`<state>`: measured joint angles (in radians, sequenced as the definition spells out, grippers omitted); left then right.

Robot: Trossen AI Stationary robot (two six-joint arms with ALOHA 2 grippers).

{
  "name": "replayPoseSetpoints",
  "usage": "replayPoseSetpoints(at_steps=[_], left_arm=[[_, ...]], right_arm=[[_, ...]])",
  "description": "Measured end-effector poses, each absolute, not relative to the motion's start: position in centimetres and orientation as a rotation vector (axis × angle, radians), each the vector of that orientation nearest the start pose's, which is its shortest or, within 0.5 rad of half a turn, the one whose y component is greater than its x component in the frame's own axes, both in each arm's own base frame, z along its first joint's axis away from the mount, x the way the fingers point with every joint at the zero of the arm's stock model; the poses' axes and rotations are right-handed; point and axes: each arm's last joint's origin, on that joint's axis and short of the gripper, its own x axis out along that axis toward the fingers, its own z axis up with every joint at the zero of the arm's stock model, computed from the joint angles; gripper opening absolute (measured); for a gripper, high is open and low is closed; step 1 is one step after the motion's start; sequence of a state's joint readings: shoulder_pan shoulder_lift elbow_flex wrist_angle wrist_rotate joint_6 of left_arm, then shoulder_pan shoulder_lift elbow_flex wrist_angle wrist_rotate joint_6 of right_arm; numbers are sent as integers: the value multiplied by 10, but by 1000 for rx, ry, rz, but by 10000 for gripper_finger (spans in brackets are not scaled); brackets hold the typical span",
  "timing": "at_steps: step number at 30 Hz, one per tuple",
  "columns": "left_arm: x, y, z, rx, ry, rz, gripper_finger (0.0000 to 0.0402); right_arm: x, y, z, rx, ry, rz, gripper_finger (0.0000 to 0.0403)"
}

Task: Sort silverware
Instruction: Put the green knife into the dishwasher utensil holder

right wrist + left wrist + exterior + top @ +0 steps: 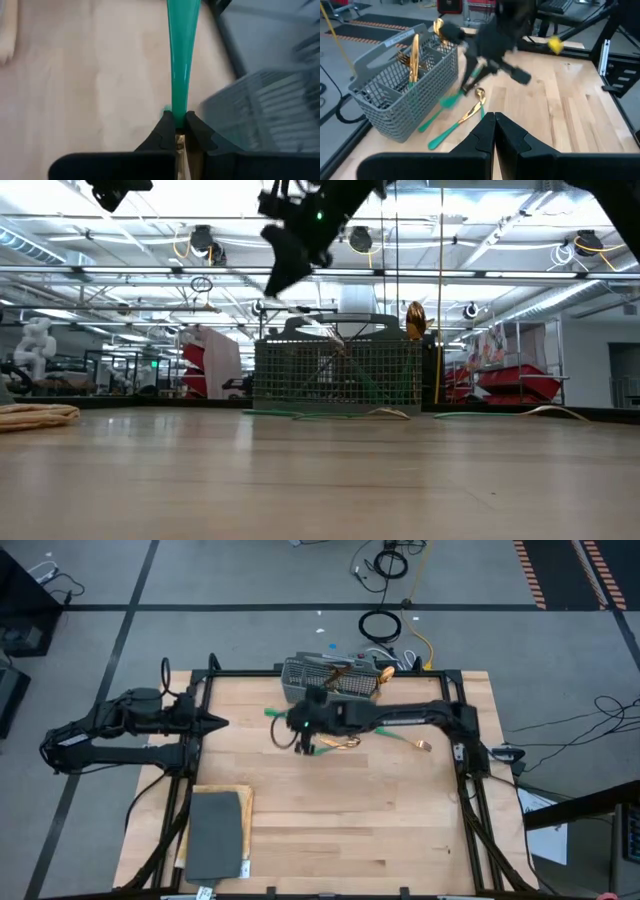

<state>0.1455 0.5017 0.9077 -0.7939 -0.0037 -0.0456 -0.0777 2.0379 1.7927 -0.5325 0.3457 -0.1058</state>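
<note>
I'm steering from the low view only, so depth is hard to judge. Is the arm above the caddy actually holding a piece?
Observer: Yes. In its wrist view the right gripper is shut on a teal handle.
Operator: Is it over the caddy?
Observer: From above, the right gripper sits on the near side of the grey mesh caddy, not over it.
Operator: Where's the other arm?
Observer: The left gripper waits at the table's left edge, fingers together.
Operator: Anything loose?
Observer: A gold spoon lies beside the caddy.
</note>
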Motion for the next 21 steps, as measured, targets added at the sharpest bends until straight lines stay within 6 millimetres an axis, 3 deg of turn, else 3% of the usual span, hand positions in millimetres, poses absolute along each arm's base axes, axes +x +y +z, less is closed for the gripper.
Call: replayPoseSetpoints(at_steps=[8, 17, 21], left_arm=[[77, 12, 346, -70, 376, 162, 15], [76, 12, 346, -58, 376, 186, 15], [76, 12, 346, -58, 377, 188, 15]], right_arm=[[447, -78, 327, -353, 553, -558, 0], [440, -118, 329, -362, 497, -651, 0], [438, -133, 323, -330, 353, -633, 0]])
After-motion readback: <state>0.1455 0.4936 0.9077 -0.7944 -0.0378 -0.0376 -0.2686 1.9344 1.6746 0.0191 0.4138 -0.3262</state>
